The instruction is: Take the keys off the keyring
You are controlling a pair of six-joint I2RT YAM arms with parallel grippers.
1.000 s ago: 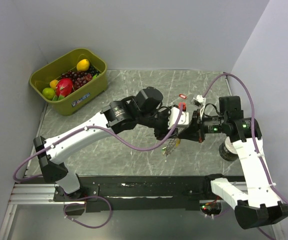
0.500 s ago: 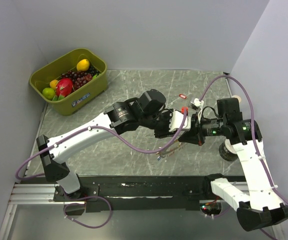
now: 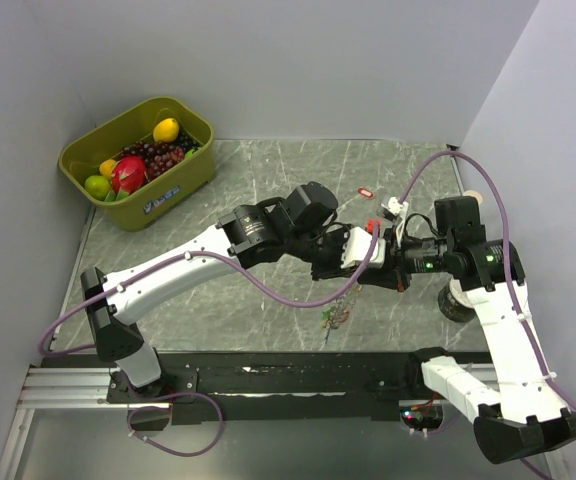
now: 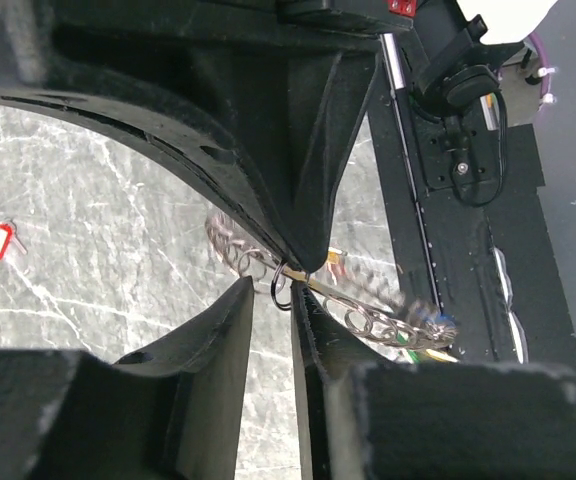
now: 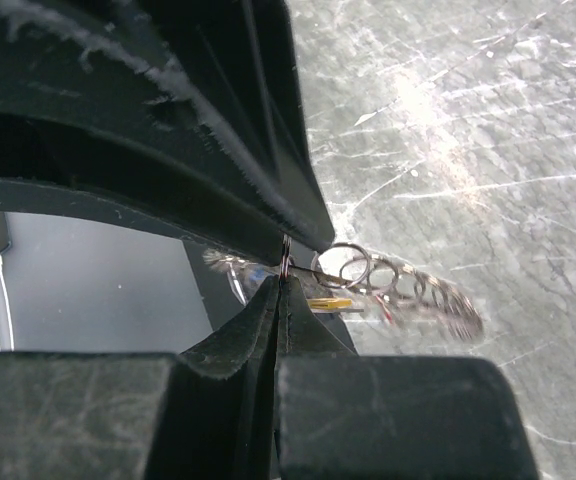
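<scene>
The keyring (image 4: pixel 363 312), a silvery chain of linked rings, hangs blurred between both grippers above the marble table. Small keys dangle from it: yellow (image 4: pixel 334 262), green (image 4: pixel 404 340) and blue (image 4: pixel 446 322). My right gripper (image 5: pixel 285 275) is shut on a thin dark ring at the chain's top. My left gripper (image 4: pixel 272 298) faces it tip to tip, jaws a narrow gap apart, with that dark ring (image 4: pixel 281 291) in the gap. From above, the left gripper (image 3: pixel 351 272) meets the right gripper (image 3: pixel 373 268), and the keyring (image 3: pixel 336 312) dangles below. One red key (image 3: pixel 365 192) lies loose on the table.
A green basket (image 3: pixel 193 165) of fruit stands at the back left corner. A dark round object (image 3: pixel 457 301) sits beside the right arm near the right wall. The black rail (image 3: pixel 298 375) runs along the table's near edge.
My left gripper has moved slightly down beside the right gripper, and its jaws have narrowed. The hanging keyring has swung lower and toward the near edge. The right gripper stays shut.
</scene>
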